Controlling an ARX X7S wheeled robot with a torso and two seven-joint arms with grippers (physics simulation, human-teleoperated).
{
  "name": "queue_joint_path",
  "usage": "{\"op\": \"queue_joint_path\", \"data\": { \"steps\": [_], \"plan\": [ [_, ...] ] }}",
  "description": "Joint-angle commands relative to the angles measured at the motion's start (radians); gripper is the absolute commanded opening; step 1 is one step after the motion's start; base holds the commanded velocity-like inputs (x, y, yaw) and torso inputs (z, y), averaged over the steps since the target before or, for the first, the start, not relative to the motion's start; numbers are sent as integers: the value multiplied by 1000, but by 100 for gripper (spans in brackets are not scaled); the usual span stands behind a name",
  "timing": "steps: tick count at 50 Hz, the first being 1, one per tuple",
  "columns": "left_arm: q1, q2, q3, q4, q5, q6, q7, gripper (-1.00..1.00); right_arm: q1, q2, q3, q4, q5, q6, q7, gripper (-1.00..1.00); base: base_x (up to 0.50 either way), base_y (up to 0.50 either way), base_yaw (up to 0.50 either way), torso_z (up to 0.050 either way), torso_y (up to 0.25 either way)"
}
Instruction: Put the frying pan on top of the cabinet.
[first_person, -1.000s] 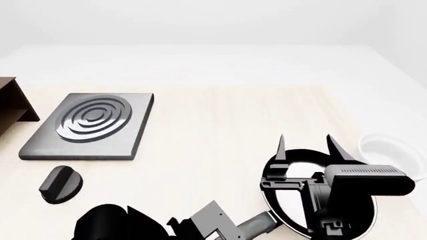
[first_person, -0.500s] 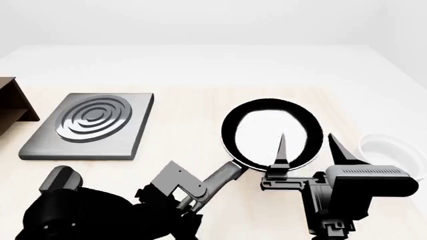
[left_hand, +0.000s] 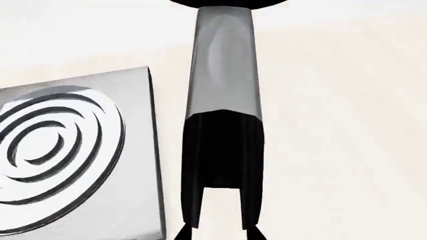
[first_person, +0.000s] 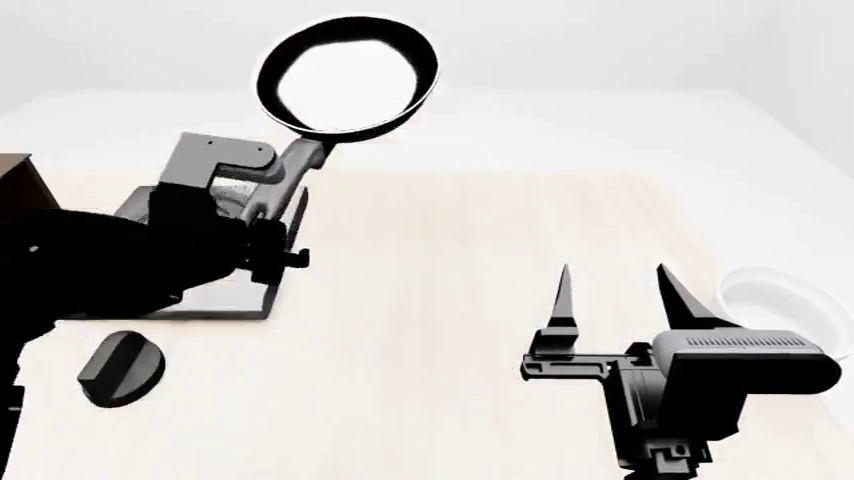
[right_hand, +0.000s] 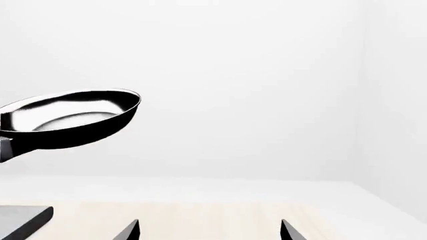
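The frying pan (first_person: 350, 75), black with a glossy pale inside, hangs high in the air above the table's far left part. My left gripper (first_person: 271, 215) is shut on the end of its long grey handle (first_person: 302, 158). In the left wrist view the handle (left_hand: 223, 65) runs away from the gripper (left_hand: 217, 234), with the pan's rim (left_hand: 227, 2) at the frame edge. The pan also shows in the right wrist view (right_hand: 67, 117). Only a brown corner of the cabinet (first_person: 14, 175) shows at the far left, beside my left arm. My right gripper (first_person: 611, 290) is open and empty over the table (right_hand: 210, 231).
The square grey ringed plate (left_hand: 67, 150) lies under my left arm, mostly hidden in the head view (first_person: 274, 290). A dark knob-shaped object (first_person: 123, 368) lies at the front left. A white bowl (first_person: 774, 300) sits at the right edge, beside my right gripper.
My left arm has lifted the pan off the table by my right gripper and carried it up and to the left. The right gripper has not moved.
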Motion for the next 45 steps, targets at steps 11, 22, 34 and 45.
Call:
{"op": "queue_joint_path", "data": {
  "steps": [11, 22, 34, 45],
  "plan": [
    [-623, 125, 242, -753, 465, 135, 220, -100, 6, 9, -8, -14, 7, 7, 9, 100, 0, 0, 0, 1, 2],
    [-741, 130, 258, -945, 527, 158, 212, -100, 0, 13, -10, -20, 11, 3, 13, 100, 0, 0, 0, 0, 2],
    [-807, 131, 196, -1144, 562, 199, 111, -100, -6, 19, -8, -28, 14, 3, 21, 100, 0, 0, 0, 0, 2],
    [-768, 82, -98, -1146, 707, 170, -59, -100, -8, 24, -7, -35, 16, 4, 28, 100, 0, 0, 0, 0, 1]
  ]
}}
